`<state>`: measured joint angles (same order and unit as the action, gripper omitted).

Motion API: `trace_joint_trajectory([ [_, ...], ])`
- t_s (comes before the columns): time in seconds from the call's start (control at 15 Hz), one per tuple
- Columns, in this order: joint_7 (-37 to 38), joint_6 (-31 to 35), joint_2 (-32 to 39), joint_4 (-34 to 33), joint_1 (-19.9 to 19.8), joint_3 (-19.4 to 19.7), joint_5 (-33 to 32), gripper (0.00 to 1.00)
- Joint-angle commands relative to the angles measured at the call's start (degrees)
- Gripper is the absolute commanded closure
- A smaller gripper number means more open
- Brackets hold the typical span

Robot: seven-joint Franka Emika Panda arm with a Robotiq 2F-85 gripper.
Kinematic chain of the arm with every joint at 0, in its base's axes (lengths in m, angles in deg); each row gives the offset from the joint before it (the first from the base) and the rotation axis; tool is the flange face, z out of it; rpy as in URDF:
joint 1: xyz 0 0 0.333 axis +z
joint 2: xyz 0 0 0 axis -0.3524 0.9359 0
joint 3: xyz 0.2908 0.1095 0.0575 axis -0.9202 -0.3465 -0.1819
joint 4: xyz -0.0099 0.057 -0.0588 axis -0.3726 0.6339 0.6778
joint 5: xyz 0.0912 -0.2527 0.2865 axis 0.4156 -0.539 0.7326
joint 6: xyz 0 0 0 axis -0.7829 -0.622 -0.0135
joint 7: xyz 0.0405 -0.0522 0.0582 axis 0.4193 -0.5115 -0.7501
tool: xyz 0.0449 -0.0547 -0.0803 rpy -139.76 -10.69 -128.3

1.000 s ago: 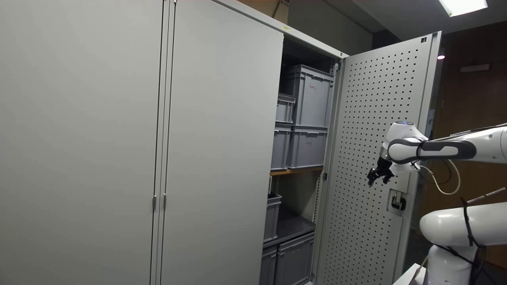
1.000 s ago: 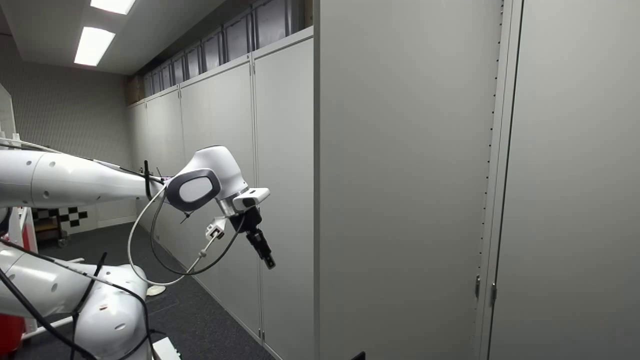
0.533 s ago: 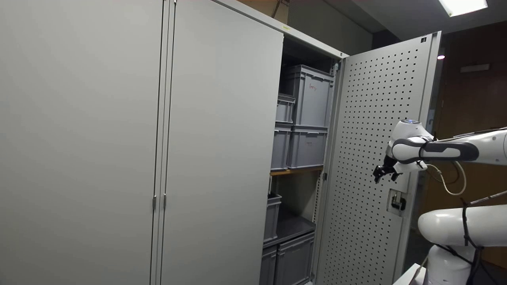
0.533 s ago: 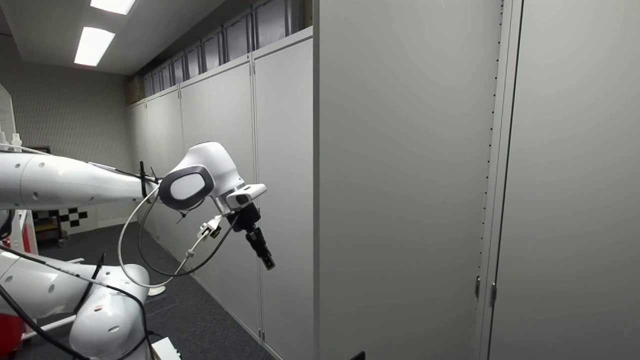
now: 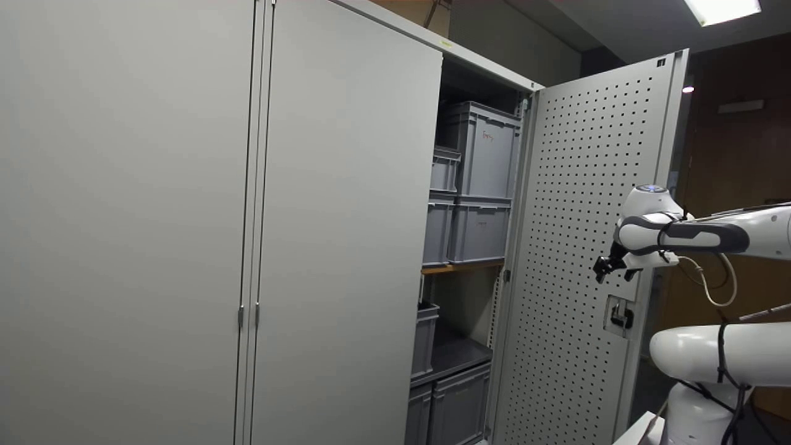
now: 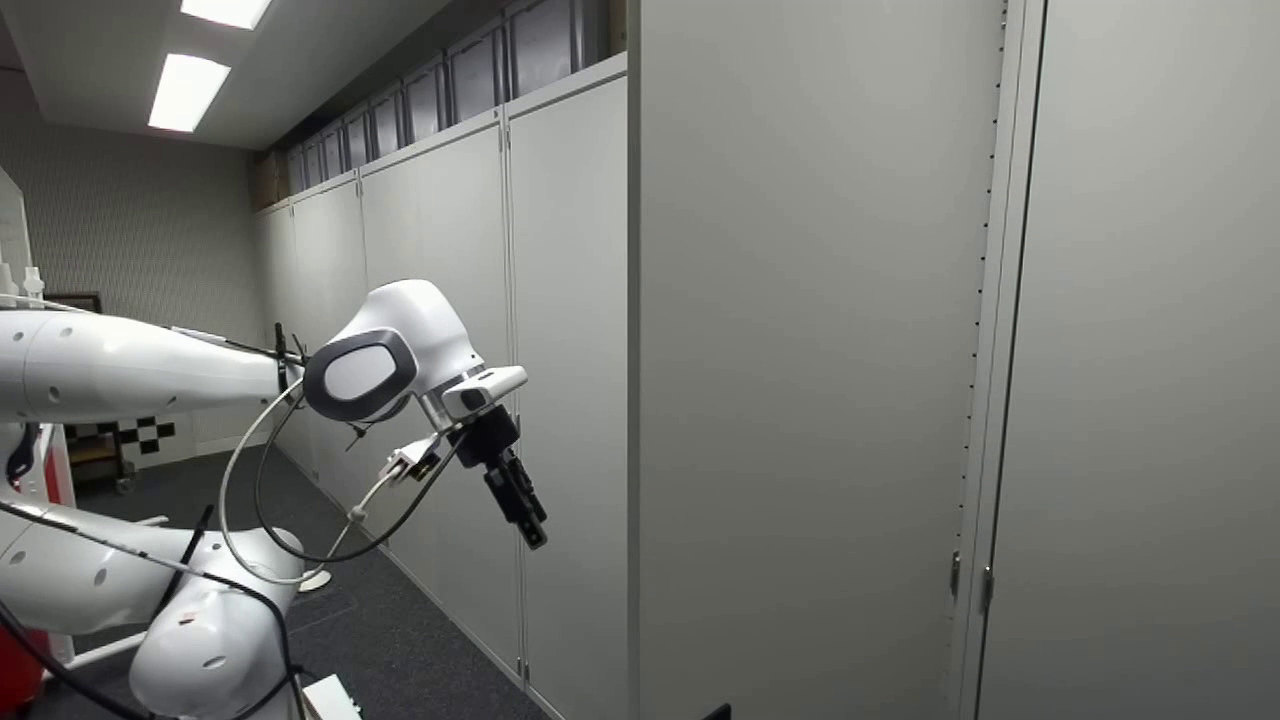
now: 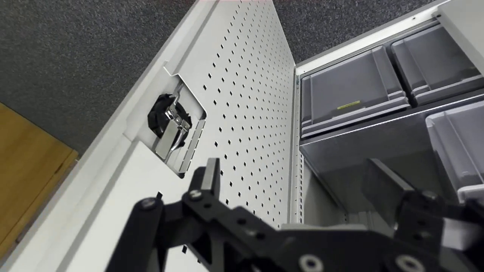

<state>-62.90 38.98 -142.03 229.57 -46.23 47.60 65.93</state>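
My gripper (image 7: pixel 293 166) stands open in the wrist view, with nothing between its fingers (image 7: pixel 211 177). Its black shape also shows in both exterior views, as the gripper (image 5: pixel 615 276) and the gripper (image 6: pixel 535 540), pointing downward at a slant. Nearest to it is the swung-out cabinet door (image 7: pixel 249 94), grey with rows of square holes. A latch (image 7: pixel 170 121) of black and metal parts sits in a recess near the door's free edge, up and left of the left finger. In an exterior view this latch (image 5: pixel 621 315) lies just below the gripper. I see no contact.
Inside the cabinet, grey bins (image 5: pixel 488 154) stand stacked on an upper shelf (image 5: pixel 463 267); a lower shelf (image 5: pixel 457 352) bears another bin. A closed door (image 5: pixel 352 216) adjoins the opening. In an exterior view a large grey panel (image 6: pixel 800 350) stands right of the gripper. Cables (image 6: pixel 240 500) loop below the wrist.
In the exterior views the arm has drawn back, with the wrist shifting rightward in the view with the bins and leftward in the other. The wrist has tilted slightly. Door and bins have not moved.
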Motion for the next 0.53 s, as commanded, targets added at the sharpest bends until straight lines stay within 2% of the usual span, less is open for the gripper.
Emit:
trace_joint_trajectory([
  [0.0, 1.5, 1.0, -1.6, 0.4, -2.1, 1.0, -2.4, 0.0],
  [0.47, 2.8, 0.6, -2.9, 0.3, -4.7, 1.1, -4.1, 0.0],
])
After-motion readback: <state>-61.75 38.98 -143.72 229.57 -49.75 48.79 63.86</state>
